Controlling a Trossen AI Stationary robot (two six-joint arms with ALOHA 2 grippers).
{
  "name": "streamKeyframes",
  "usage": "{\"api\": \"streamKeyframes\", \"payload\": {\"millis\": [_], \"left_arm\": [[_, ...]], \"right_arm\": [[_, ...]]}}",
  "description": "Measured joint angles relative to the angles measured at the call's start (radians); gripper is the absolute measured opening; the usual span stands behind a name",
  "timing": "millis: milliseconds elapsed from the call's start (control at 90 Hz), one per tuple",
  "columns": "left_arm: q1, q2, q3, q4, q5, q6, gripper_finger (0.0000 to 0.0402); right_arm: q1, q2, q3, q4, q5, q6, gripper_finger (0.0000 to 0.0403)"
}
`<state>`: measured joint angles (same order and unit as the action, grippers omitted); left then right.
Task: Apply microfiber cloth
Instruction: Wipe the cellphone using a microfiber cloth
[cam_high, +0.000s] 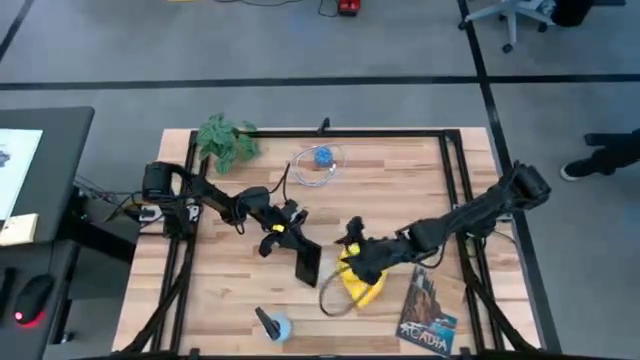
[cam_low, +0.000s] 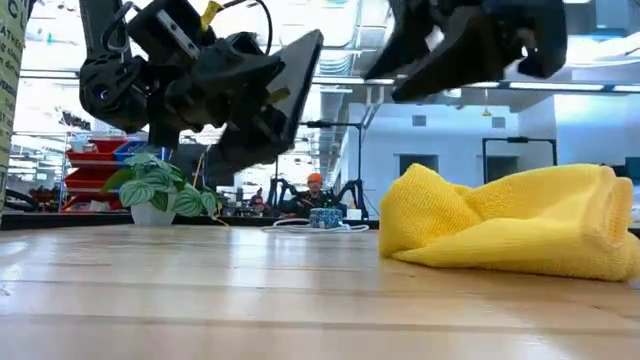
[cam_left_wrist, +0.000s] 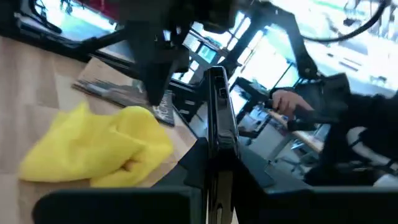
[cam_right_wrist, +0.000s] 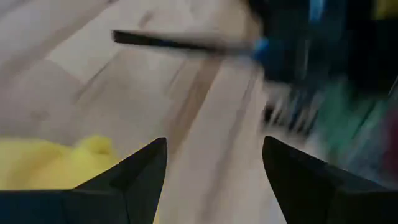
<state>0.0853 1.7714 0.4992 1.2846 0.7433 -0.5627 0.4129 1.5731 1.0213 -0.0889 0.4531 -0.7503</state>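
Two arms at work: left gripper (cam_high: 285, 235) is clamped on a black smartphone (cam_high: 307, 262), held clear of the table; right gripper (cam_high: 352, 252) hovers over the microfiber cloth (cam_high: 362, 285), fingers spread and empty in the right wrist view.
Cloth location: lying on the wooden table (cam_high: 220, 300), front-centre, just beside the phone and near a magazine (cam_high: 427, 312). Nothing grips it.
Cloth attitude: rumpled heap; in the low view its long axis runs across the picture, the bunched end toward the phone. No clear pointing direction.
Phone attitude: tilted in the air, long axis slanting from the left gripper up toward the cloth's side; seen edge-on in the left wrist view.
Step in hand: judged to be the approach, cloth not yet picked up.
Next move calls for: right gripper to descend, pinch a fold of cloth, lift it, and bring it flat against the phone's face.
Other items: potted plant (cam_high: 226, 141) at the far edge.
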Motion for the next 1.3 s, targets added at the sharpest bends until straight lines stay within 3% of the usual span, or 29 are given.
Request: {"api": "streamKeyframes", "payload": {"millis": [78, 233, 389, 522, 644, 856, 1111, 1300], "left_arm": [[0.0, 0.0, 0.0, -0.003, -0.016, -0.022, 0.0022], [0.0, 0.0, 0.001, -0.019, -0.02, -0.029, 0.0022], [-0.018, 0.0, 0.001, -0.021, -0.028, -0.022, 0.0022], [-0.03, -0.001, 0.001, -0.045, -0.046, -0.014, 0.0022], [-0.033, -0.001, 0.001, -0.075, -0.058, 0.003, 0.0022], [-0.032, -0.001, 0.002, -0.115, -0.093, 0.045, 0.0032], [0.053, 0.0, 0.003, -0.118, -0.121, 0.264, 0.0141], [0.128, -0.006, 0.001, -0.101, -0.113, 0.402, 0.0199]], "right_arm": [[0.003, 0.023, 0.016, 0.038, 0.052, -0.261, 0.0249], [-0.001, 0.102, 0.08, 0.091, 0.099, -0.601, 0.0249], [-0.021, 0.204, 0.149, 0.093, 0.098, -0.834, 0.0248], [-0.025, 0.262, 0.191, 0.095, 0.104, -0.928, 0.0228], [-0.026, 0.292, 0.202, 0.094, 0.139, -0.918, 0.0175], [-0.018, 0.296, 0.205, 0.043, 0.172, -0.74, 0.0032], [-0.018, 0.295, 0.21, -0.036, 0.242, -0.534, 0.003], [-0.026, 0.302, 0.262, -0.333, 0.207, -0.242, 0.0012]]}}
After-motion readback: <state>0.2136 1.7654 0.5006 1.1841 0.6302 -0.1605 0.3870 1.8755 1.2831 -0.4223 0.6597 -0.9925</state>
